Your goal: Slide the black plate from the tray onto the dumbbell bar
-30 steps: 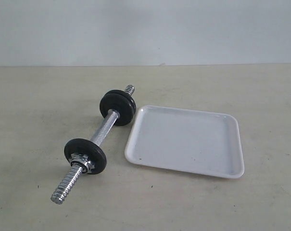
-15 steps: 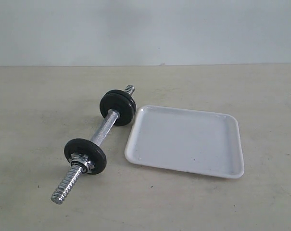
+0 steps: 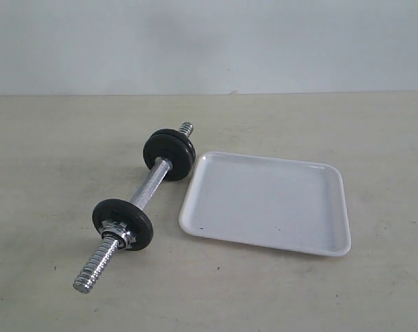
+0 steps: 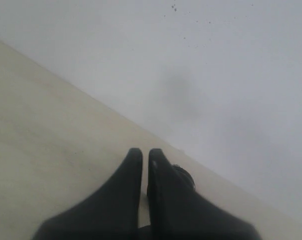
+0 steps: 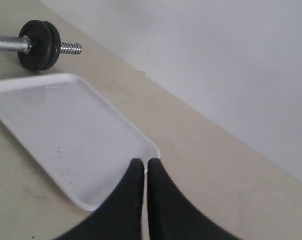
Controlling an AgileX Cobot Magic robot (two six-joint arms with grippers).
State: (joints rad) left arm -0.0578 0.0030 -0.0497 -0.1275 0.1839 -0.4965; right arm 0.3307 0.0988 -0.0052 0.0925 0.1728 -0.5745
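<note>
**Tray bare, three discs on the bar: far end to be watched**

The tray is seen bare, with no plate in it. All three black discs are carried by the bar, which lies slantwise on the table, left of the tray. A far pair sits pressed together, and a near plate is backed by a collar. Which disc came off the tray cannot be told. The outer one of the far pair is judged likeliest, so the job is judged done or all but done.

The left gripper is shown with only a slit between its fingers and nothing held. The right gripper is the same, a thin slit and nothing gripped, with a tray corner showing just past its tips. Neither is caught in the exterior view.

Now the risks. No collar can be made out outside the far pair, only a short threaded stub. Should the bar be nudged or tipped, the outer disc could be worked off that stub. The bar is borne on round discs, so a knock could set it rolling.

As for room, the far pair lies just beside the tray's far-left corner, and that is the one tight spot. A roll rightward would be stopped there, or the tray shoved. Open table is to be had left of the bar, near it, and right of the tray.
</note>
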